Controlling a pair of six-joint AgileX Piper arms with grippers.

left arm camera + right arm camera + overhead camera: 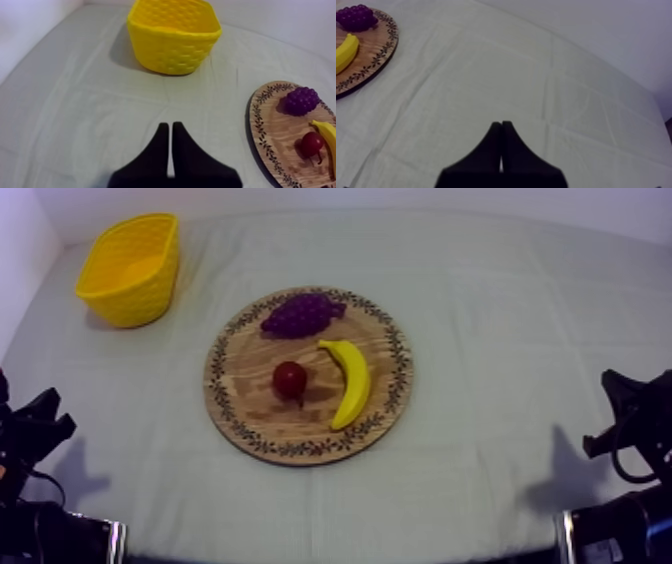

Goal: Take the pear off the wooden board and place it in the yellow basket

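Note:
The round wooden board (pixel 245 403) lies mid-table. On it are a bunch of grapes (pixel 300 315) at the back, a small red fruit (pixel 290 378) in the middle and a banana (pixel 350 383) to the right. The yellow basket (pixel 135 303) stands at the far left corner; what I see of its inside is plain yellow. My left gripper (pixel 40 423) is raised at the left edge, shut on nothing, far from the board. In the left wrist view its fingertips (pixel 170 125) point at the basket (pixel 172 50). My right gripper (pixel 501 124) is shut over bare cloth.
The left wrist view has the board's rim (pixel 272 130) beside the grapes (pixel 301 101), red fruit (pixel 312 143) and banana (pixel 327 135). The right wrist view catches the board's edge (pixel 371 55). Open cloth surrounds the board on all sides.

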